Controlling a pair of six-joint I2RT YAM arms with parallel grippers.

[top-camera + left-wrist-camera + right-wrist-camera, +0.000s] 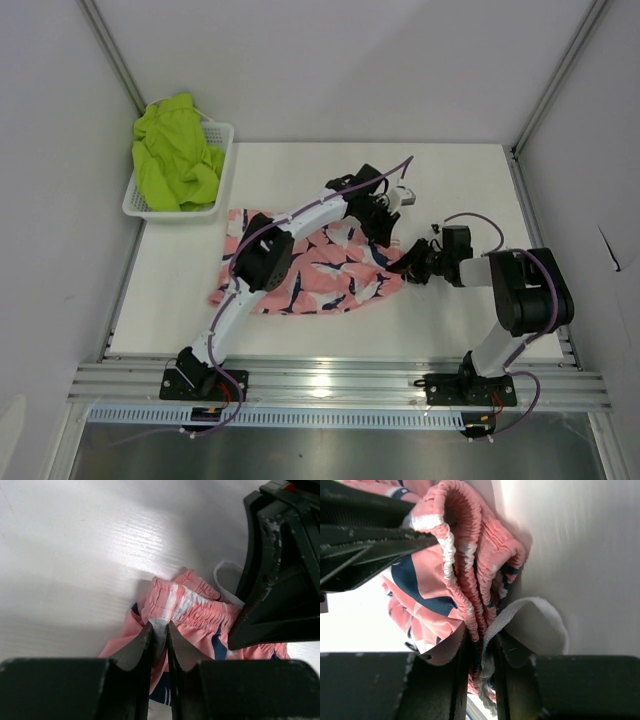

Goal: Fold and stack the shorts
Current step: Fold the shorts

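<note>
From above, the pink shorts [320,275] with their navy-and-white print lay spread on the white bench [450,180]. The left hand [386,232] and right hand [412,264] met at the garment's right-hand edge. The green shorts [175,150] sat heaped in the white mesh basket [224,165] at the bench's far left corner, well apart from the arms.

In the left wrist view, the left hand's fingers [145,640] were clenched on a fold of the pink elastic waistband, with the right hand close beside it on the same bunched fabric.

In the right wrist view, the right hand was clamped on the gathered waistband, and a loop of white drawstring [540,620] curled out beside its fingers [457,650].
</note>
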